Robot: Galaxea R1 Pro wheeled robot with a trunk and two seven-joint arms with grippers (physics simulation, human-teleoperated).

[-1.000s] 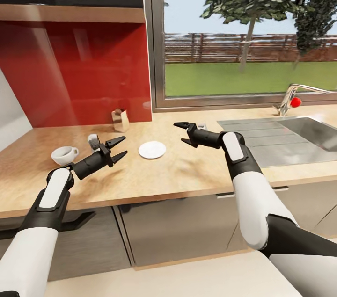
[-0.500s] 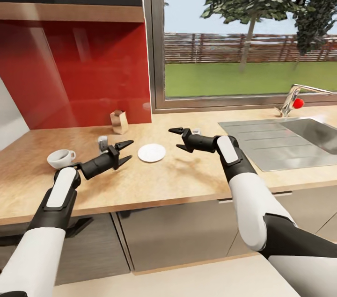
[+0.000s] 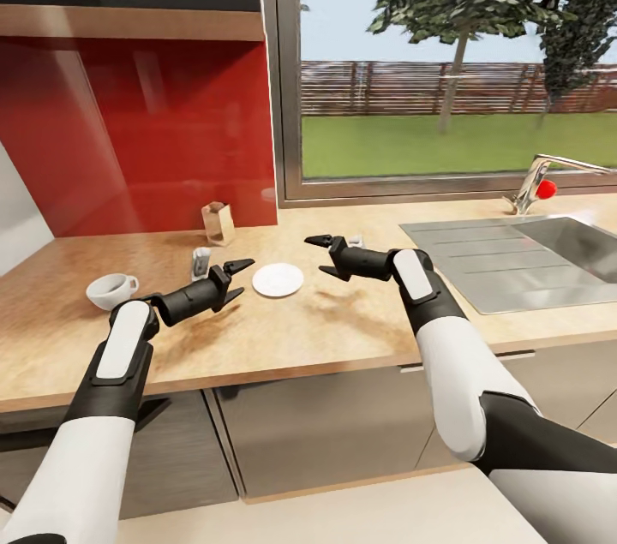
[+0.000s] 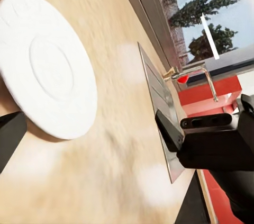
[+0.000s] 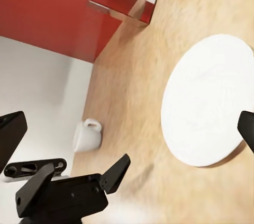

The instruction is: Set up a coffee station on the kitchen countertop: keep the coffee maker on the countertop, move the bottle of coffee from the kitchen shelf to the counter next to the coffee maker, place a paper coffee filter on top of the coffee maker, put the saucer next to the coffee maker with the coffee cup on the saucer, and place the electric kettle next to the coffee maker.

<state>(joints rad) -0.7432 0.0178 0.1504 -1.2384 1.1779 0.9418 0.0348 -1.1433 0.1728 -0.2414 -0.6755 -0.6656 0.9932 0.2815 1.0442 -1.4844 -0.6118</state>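
Table [image 3: 343,338]: light wood-grain surface, matt, faint mottled figure, white glare patches. Saucer [image 3: 278,279]: plain white, smooth, ceramic-looking, soft sheen; raised centre ring visible in the left wrist view. Coffee cup [image 3: 111,289]: same white smooth finish, slightly glossy. Small box [image 3: 218,223] at the wall: shiny, glass- or mirror-like. Backsplash [image 3: 146,133]: red, high gloss, streaked reflections, glass or lacquer, cannot tell which. Sink [image 3: 514,257]: brushed grey metal, ribbed drainer, dull sheen. Tap [image 3: 548,171]: polished metal, bright highlights. Fingers [image 3: 240,266] of both grippers: black, matt, hard plastic look. Arm shells [image 3: 120,338]: white, smooth, satin plastic.
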